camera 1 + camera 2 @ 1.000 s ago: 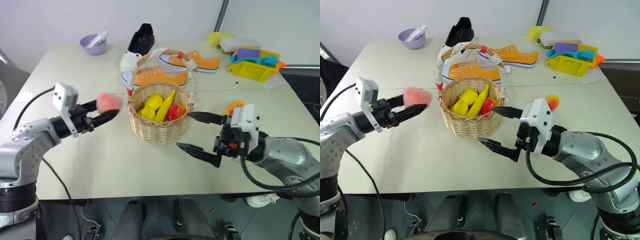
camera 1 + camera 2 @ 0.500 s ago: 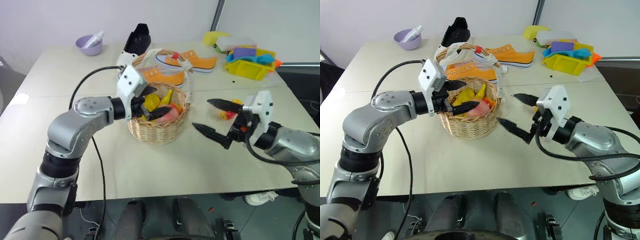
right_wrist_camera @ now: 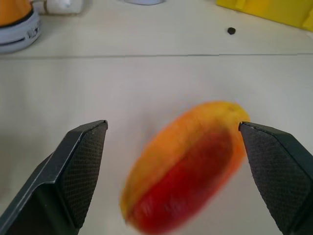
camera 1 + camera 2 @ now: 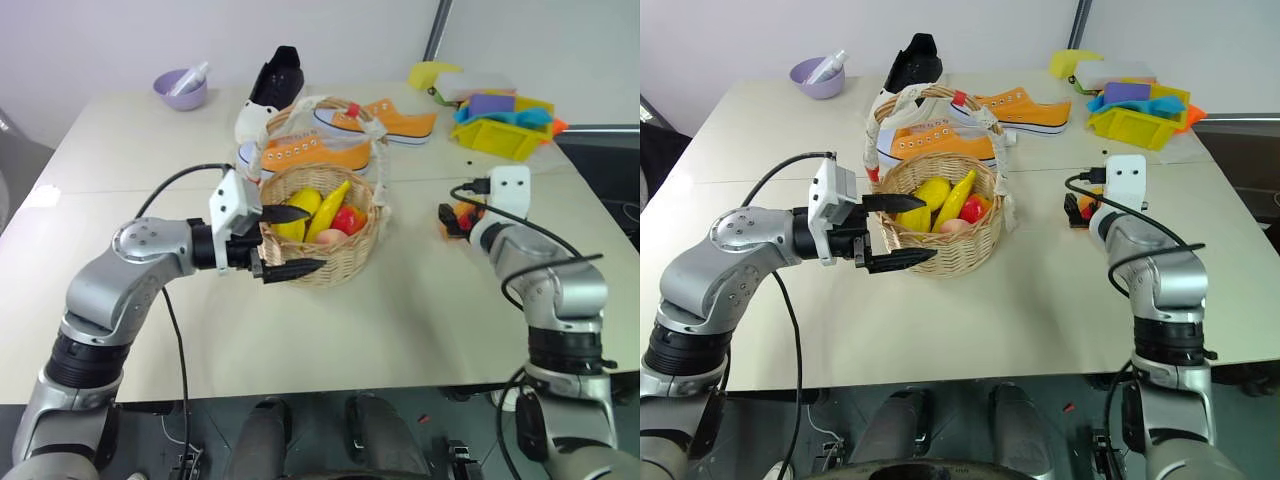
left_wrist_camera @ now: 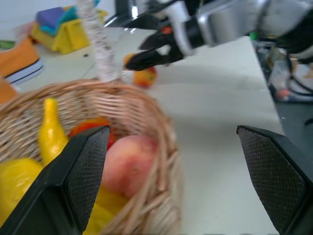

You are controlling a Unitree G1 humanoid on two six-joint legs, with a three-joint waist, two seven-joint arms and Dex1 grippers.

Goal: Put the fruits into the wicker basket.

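Note:
The pink-red peach (image 5: 129,164) lies inside the wicker basket (image 4: 322,268), against its near wall beside the yellow pieces. My left gripper (image 4: 305,240) stands open and empty at the basket's near-left rim, one finger over the rim and the other outside the wall. To the basket's right, the orange-yellow mango (image 3: 188,164) with its red blush lies on the table. My right gripper (image 3: 171,128) is open, a finger on each side of the mango, not closed on it. From the head, the mango (image 4: 463,214) is mostly hidden behind that hand.
A lemon (image 4: 303,203), a banana (image 4: 334,205) and a red piece (image 4: 349,219) also lie in the basket. Orange sneakers (image 4: 320,152) stand just behind it. A black shoe (image 4: 282,76), a purple bowl (image 4: 180,88) and a yellow bin (image 4: 500,135) stand further back.
My left gripper carried the peach over the basket, opened and let it drop in, then drew back to the near rim. My right gripper swung forward and right to the mango.

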